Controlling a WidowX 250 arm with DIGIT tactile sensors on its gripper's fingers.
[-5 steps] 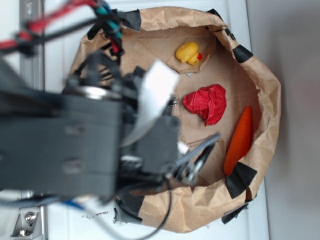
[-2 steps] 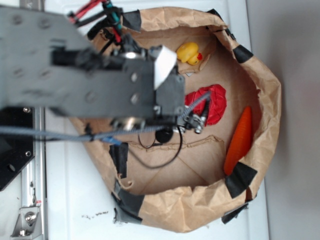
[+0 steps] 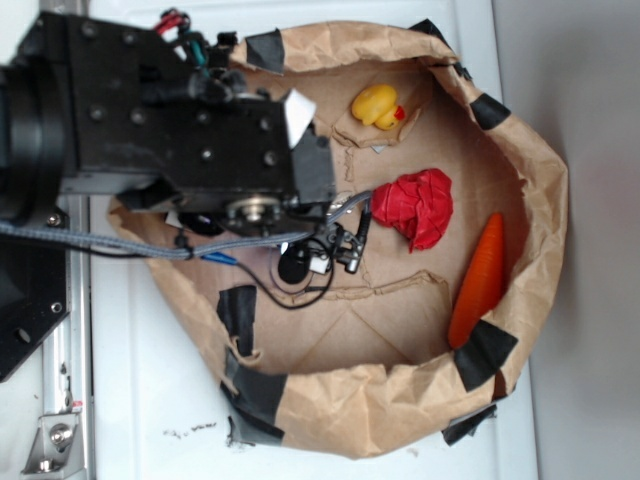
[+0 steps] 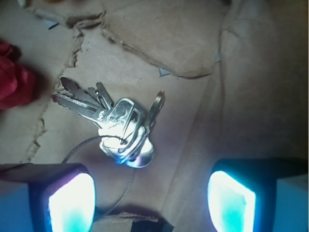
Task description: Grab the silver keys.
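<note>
Gripper (image 4: 152, 193) spread wide with nothing between its glowing fingertips (image 4: 72, 203), poised over the silver keys (image 4: 113, 125) lying on brown paper (image 4: 193, 43), red crumpled object (image 4: 14, 77) beside

Silver keys (image 4: 113, 126), red cloth (image 3: 415, 205), yellow duck (image 3: 377, 106), orange carrot (image 3: 478, 281).

This looks like a robot lab bench rather than a home. A black robot arm (image 3: 170, 130) with loose cabling is bolted beside a metal rail (image 3: 60, 440) on a plain white table (image 3: 150, 400). The work area is a makeshift brown paper bin (image 3: 530, 200) patched with black tape (image 3: 485, 350), holding test props: a yellow rubber duck (image 3: 377, 106), crumpled red cloth (image 3: 415, 205) and an orange carrot (image 3: 478, 280).
</note>
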